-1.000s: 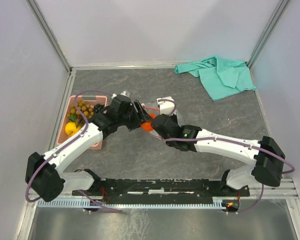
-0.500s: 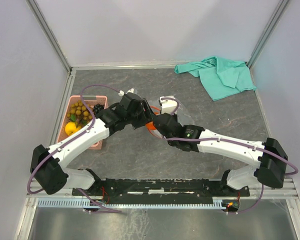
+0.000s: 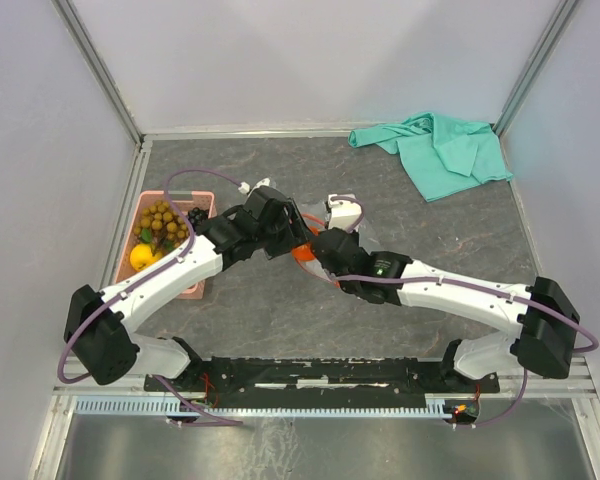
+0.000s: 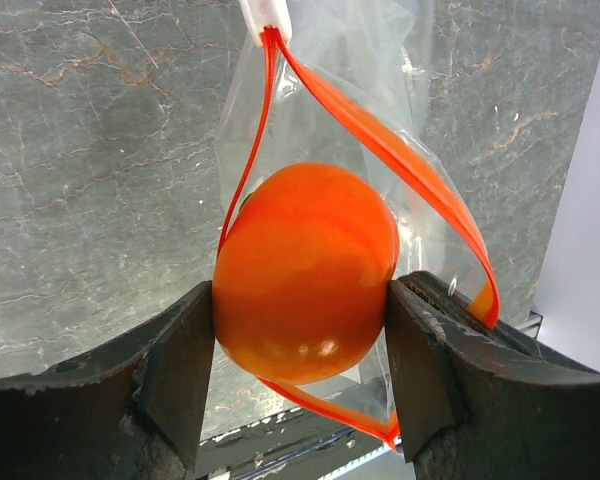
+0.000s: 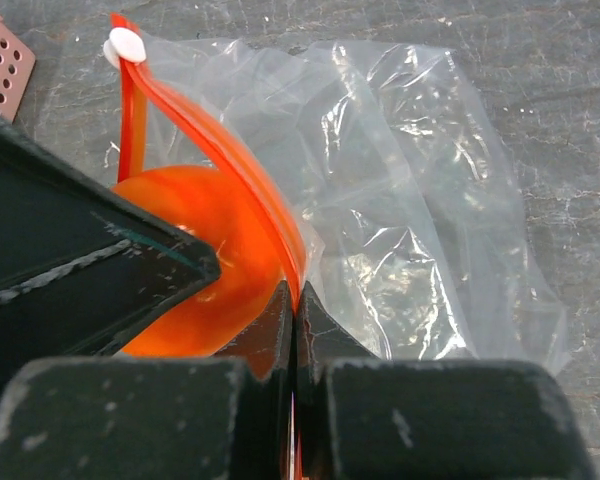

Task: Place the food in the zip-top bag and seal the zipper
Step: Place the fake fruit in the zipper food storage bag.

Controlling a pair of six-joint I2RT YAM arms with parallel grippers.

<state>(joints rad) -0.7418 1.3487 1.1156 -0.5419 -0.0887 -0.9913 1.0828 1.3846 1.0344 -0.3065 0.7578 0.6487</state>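
Left fingers (image 4: 170,385): closed on the orange (image 4: 305,270), one on each side at its widest part.
Right fingers (image 5: 270,345): pressed together on the zipper (image 4: 380,140), pinching one lip of the bag (image 5: 410,200) and holding its mouth up.
Orange: sat in the open mouth with the red strip looping round it. I couldn't tell how far past the strip it was.
Bag: slack and clear, its body trailing over the tabletop (image 3: 410,230) beyond the mouth, with nothing visible inside past the orange.
Step in hand: by my reading, pushing the orange through the mouth.
Doing it well: I judged it best to drive the orange deeper along the bag's length, let go only once it was well past the strip, then back the left fingers straight out. The right pinch had to stay firm.
Risk: I thought an early release could roll the orange back out, or a finger could snag the strip.
Waiting: lemon (image 3: 141,257), brown berries (image 3: 160,220) and grapes (image 3: 196,213) lay in the pink basket (image 3: 170,194).
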